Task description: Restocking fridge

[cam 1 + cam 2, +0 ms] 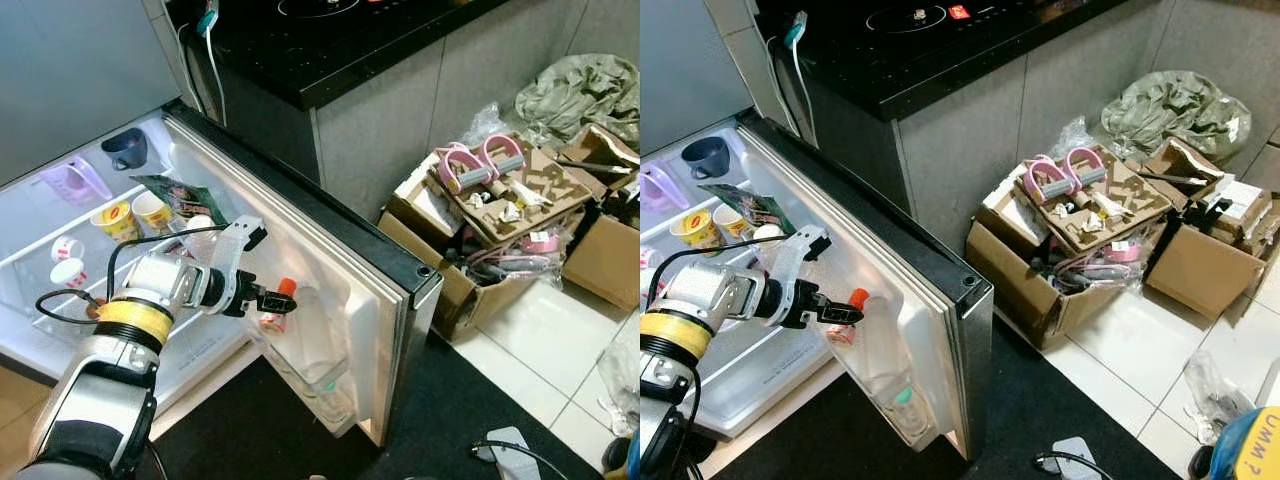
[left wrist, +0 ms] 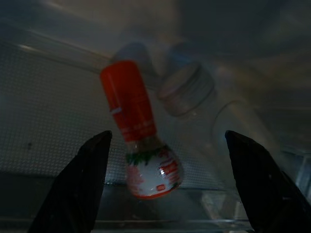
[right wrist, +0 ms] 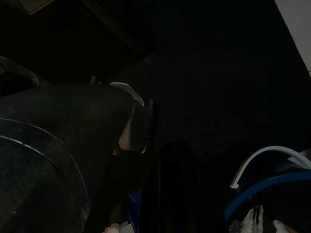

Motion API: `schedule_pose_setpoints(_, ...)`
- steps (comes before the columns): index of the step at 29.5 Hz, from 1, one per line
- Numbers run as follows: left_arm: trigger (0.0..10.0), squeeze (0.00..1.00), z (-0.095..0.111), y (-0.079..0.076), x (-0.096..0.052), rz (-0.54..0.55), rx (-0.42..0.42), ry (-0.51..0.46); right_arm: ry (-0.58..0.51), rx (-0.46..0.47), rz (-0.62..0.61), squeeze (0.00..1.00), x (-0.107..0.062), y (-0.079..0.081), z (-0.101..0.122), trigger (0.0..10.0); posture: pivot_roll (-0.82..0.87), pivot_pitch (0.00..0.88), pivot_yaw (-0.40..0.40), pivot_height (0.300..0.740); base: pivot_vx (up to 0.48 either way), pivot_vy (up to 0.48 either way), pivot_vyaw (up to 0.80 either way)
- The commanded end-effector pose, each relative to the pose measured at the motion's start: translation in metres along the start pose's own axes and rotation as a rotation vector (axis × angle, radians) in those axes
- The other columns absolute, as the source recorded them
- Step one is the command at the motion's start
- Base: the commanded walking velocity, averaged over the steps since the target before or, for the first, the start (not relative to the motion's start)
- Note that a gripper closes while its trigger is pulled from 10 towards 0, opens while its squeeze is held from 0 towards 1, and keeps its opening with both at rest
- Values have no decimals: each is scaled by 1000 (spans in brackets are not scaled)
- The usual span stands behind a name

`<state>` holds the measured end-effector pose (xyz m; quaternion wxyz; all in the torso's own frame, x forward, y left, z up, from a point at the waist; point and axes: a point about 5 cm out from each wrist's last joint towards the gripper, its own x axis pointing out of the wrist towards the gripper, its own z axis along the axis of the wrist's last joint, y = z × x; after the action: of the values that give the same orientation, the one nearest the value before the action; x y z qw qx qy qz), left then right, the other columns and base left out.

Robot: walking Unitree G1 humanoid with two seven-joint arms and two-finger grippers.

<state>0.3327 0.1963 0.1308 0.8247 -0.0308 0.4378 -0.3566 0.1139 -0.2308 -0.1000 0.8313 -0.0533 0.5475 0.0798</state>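
A small bottle (image 1: 278, 303) with a red cap and a red-and-white label stands tilted in the shelf of the open fridge door (image 1: 352, 262). My left gripper (image 1: 270, 299) reaches to it from the fridge side. In the left wrist view its two black fingers (image 2: 80, 189) stand wide apart on either side of the small bottle (image 2: 141, 131), open and not touching it. A clear plastic bottle (image 2: 192, 92) leans right beside it in the same shelf. My right gripper (image 3: 170, 170) hangs in the dark over a black mat.
Fridge shelves hold yellow cups (image 1: 135, 215), a dark mug (image 1: 126, 148) and a pink jug (image 1: 75, 182). A black counter (image 1: 330, 45) stands behind the door. Cardboard boxes (image 1: 500, 200) of clutter lie to the right on white tiles. A black mat (image 1: 250, 425) lies below the door.
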Motion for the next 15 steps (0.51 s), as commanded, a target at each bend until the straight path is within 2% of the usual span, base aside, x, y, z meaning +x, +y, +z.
schedule_pose_setpoints(1,10000,0,0,-2,4,-5,-17,30,39,-1,28,0,1,9,-10,10000,-114,64,93,740,0,0,0)
schedule_pose_setpoints(9,10000,0,1,-1,6,20,-1,76,39,2,29,0,1,10,-10,10000,-115,65,95,740,0,0,0)
schedule_pose_setpoints(14,10000,0,-11,16,8,160,-9,125,38,9,35,0,2,14,-11,10000,-112,68,100,740,0,0,0)
schedule_pose_setpoints(15,10000,0,-11,16,8,160,-9,125,38,9,35,0,2,14,-11,10000,-112,68,100,740,0,0,0)
